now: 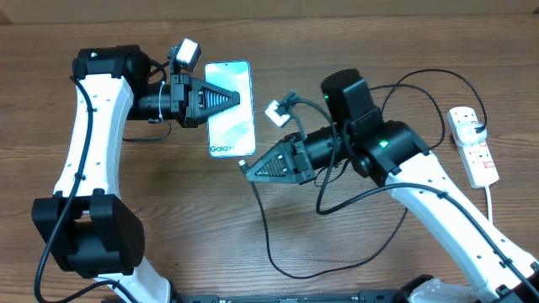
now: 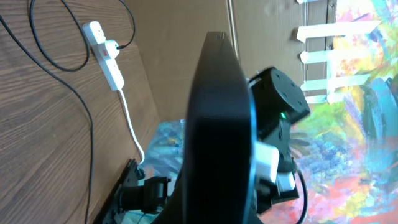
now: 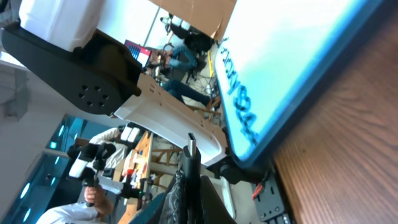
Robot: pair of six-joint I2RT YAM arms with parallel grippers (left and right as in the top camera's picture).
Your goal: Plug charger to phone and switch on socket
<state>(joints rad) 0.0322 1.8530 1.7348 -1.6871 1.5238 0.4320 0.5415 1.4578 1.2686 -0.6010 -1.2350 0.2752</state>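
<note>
Black charger [image 3: 191,145] plug clamped in right pincer [image 1: 247,171], clearest from right wrist; left pincer [image 1: 242,99] clamps phone [image 1: 230,135].

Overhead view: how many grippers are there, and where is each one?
2. The left gripper lies across the phone, shut on it. The right gripper is just beyond the phone's Galaxy end, holding the charger plug. None seems hidden.

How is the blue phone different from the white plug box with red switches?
The slim light-blue-screened phone is wide; the long white power strip with red switches is narrow. The phone lies mid-table, the power strip far right. The power strip has a black plug in it; the phone has none; the right end effector holds the thin black charger cable beside it. Both are rectangles on the wooden table.
</note>
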